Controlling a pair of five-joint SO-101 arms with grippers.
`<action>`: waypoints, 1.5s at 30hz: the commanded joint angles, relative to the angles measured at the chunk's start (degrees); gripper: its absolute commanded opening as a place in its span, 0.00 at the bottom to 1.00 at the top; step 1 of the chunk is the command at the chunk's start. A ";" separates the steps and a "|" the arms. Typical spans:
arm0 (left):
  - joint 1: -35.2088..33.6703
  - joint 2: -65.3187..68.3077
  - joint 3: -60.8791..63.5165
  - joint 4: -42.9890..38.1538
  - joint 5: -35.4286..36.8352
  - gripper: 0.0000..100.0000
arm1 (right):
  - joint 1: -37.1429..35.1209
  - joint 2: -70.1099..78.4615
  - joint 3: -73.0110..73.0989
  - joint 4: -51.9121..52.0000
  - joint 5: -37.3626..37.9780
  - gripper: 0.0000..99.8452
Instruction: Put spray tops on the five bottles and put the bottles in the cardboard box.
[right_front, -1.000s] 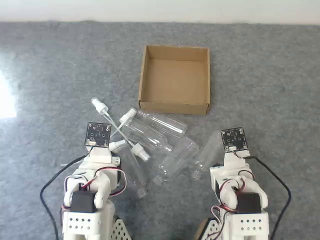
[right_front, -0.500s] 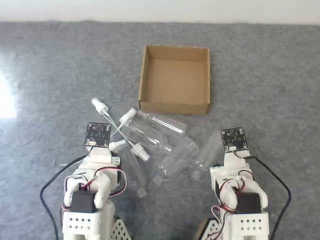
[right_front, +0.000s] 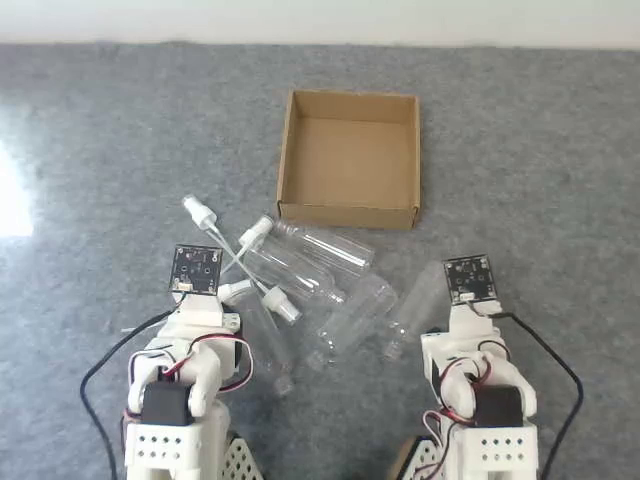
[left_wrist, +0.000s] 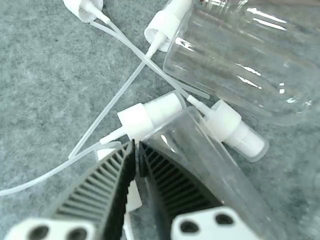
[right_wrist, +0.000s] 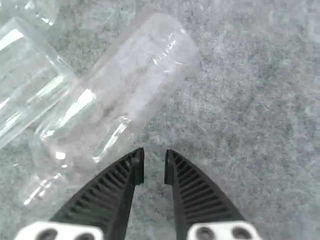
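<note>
Several clear bottles lie in a heap on the grey carpet between the two arms, among them one (right_front: 352, 314) in the middle and one (right_front: 414, 304) beside the right arm (right_front: 470, 345). White spray tops with thin tubes (right_front: 200, 212) (right_front: 282, 305) lie tangled by the left arm (right_front: 188, 340). The open cardboard box (right_front: 348, 213) stands beyond the heap with nothing inside. My left gripper (left_wrist: 135, 149) is shut, empty, just short of a spray top (left_wrist: 150, 114) and a bottle (left_wrist: 200, 160). My right gripper (right_wrist: 154, 161) has its fingers slightly apart, empty, beside a bottle (right_wrist: 117, 97).
Grey carpet covers the table, with free room on both sides of the box and to the right of the right arm. A larger bottle (left_wrist: 250, 55) and two more spray tops (left_wrist: 82, 7) (left_wrist: 235, 132) lie just past the left gripper.
The right arm's wrist has shifted very slightly; the bottles, spray tops, box and left arm stay where they were.
</note>
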 joint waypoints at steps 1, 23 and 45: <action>0.09 -1.05 -1.19 0.26 -0.09 0.01 | 4.35 -0.75 -1.85 -0.04 0.79 0.06; 0.09 -1.05 -1.19 0.26 -0.09 0.01 | 15.16 -0.04 -26.02 -3.21 24.09 0.06; 0.09 -1.05 -1.19 0.26 -0.09 0.01 | 1.89 41.45 -53.98 0.57 16.62 0.06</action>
